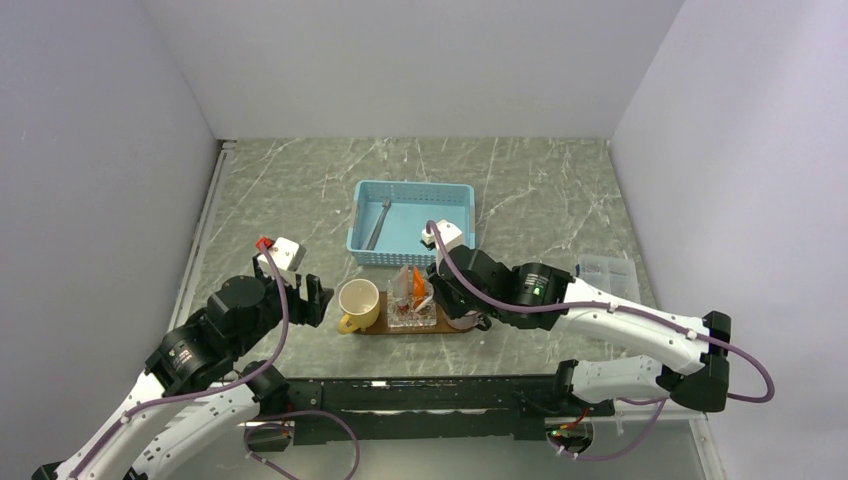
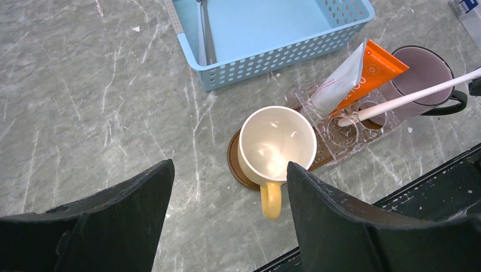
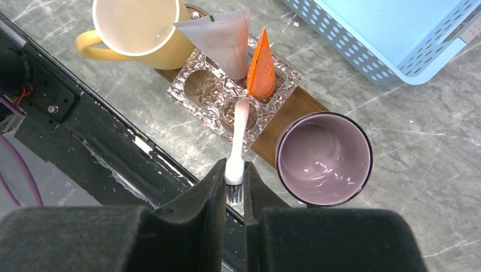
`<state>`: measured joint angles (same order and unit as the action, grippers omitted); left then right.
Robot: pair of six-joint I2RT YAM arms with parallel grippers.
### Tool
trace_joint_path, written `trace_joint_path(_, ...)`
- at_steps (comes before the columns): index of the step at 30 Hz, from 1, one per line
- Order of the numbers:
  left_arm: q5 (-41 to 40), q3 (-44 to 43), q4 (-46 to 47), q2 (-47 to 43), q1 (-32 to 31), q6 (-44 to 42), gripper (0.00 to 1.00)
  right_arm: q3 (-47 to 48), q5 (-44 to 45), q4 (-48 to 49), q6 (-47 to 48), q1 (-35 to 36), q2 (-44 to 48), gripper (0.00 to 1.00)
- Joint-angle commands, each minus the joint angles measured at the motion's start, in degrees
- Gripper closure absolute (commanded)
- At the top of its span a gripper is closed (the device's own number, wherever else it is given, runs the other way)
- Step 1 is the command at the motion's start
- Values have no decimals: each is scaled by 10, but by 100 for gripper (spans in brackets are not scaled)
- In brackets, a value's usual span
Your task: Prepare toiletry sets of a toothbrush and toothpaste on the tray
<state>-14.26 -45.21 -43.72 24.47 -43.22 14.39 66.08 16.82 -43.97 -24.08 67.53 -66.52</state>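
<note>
The dark-brown tray (image 3: 300,105) lies just in front of the basket and also shows in the left wrist view (image 2: 235,164). On it stands a clear glass holder (image 3: 195,88). The orange toothpaste (image 3: 261,71) stands in the holder, also visible from the left wrist (image 2: 371,71) and from above (image 1: 415,285). My right gripper (image 3: 234,168) is shut on the bristle head of the white toothbrush (image 3: 238,133), whose handle end rests in a holder hole (image 2: 408,96). My left gripper (image 2: 230,165) is open and empty, above the table left of the tray (image 1: 315,295).
A yellow mug (image 1: 358,303) and a purple mug (image 3: 323,157) stand at the tray's ends. A whitish tube (image 3: 218,39) leans in the holder. The light-blue basket (image 1: 410,185) holds a second thin toothbrush (image 1: 378,225). A clear plastic box (image 1: 608,272) sits at right.
</note>
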Motion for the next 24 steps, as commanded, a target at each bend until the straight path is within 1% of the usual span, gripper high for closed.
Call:
trace_joint_path(1,-11,2,20,-5,-1,6,22,-8,28,41,-15,8,8,100)
trace_joint_path(7,-9,0,20,-1,-1,4,22,-31,40,63,-28,13,10,100)
trace_joint_path(24,-9,1,21,-5,-1,5,22,-58,58,85,-42,19,12,100)
